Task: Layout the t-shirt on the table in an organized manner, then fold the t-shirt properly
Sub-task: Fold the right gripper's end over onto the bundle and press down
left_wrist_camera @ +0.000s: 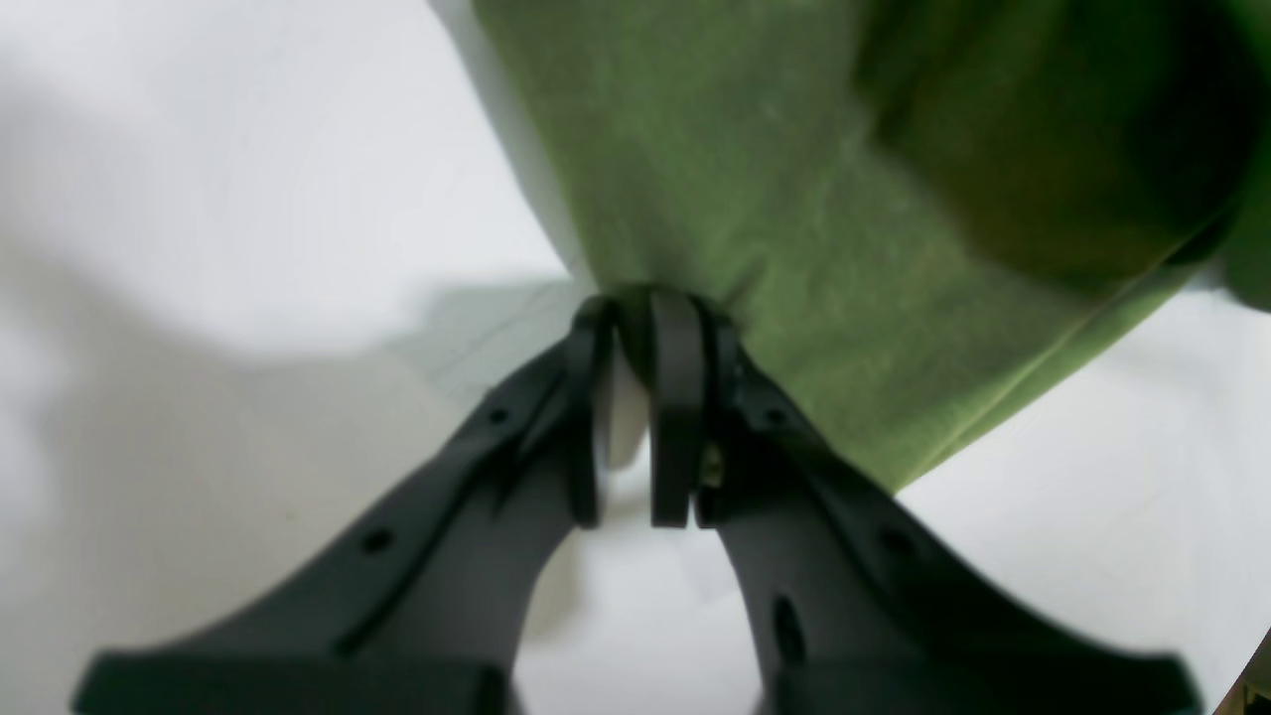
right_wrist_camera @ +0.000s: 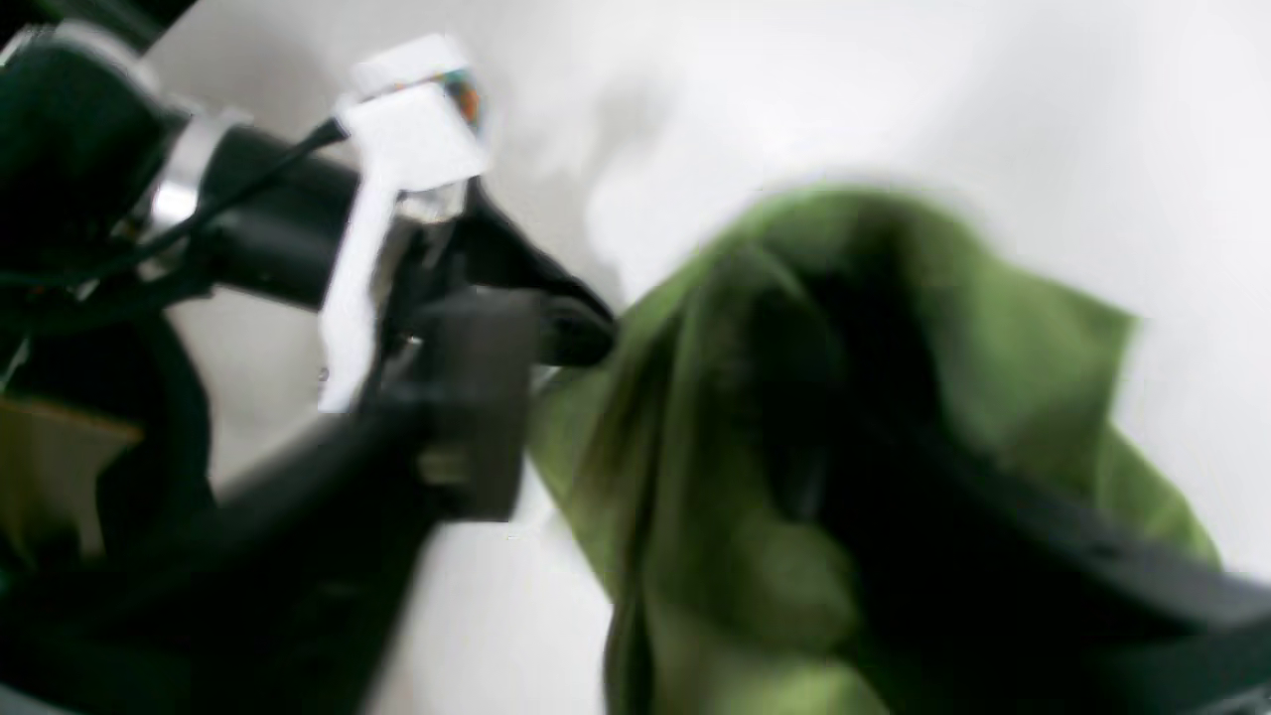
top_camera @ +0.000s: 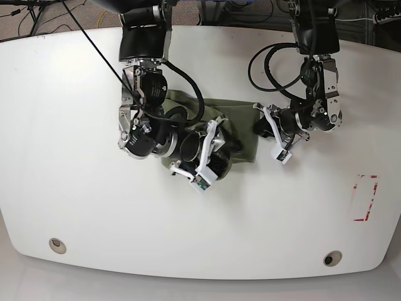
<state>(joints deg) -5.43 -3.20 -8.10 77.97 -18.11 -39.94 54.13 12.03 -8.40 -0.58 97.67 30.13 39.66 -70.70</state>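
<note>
Olive-green cotton, bunched and creased, lies in a heap a little beyond the middle of the glossy white table (top_camera: 75, 207); that heap is the t-shirt (top_camera: 241, 128), and it is far from flat, covering only a small patch of the tabletop between my two arms.

At the left of the base view is my right arm, bent down over the near-left part of the cloth. My right gripper (top_camera: 229, 152) is up in the air above the folds there. In its own wrist view the picture is badly smeared: one dark finger stands to the left of the green cloth, the other reaches in from the lower right in front of the fabric, so the two fingers stand apart with cloth between them. Whether they grip that cloth or merely hang above it I cannot tell.

Further right, at the far-right corner of the heap, is my left gripper (left_wrist_camera: 645, 308). Its two black fingers (left_wrist_camera: 677, 397) are pressed close together, and the tips nip the very edge of the shirt, which fans out away from them across the white surface. A fold throws a deep shadow at the upper right of that view.

Near the right edge of the table lies a red-and-white tape rectangle (top_camera: 366, 198), well apart from the shirt. Two round grommet holes (top_camera: 57, 244) sit along the near edge, one at each end.
</note>
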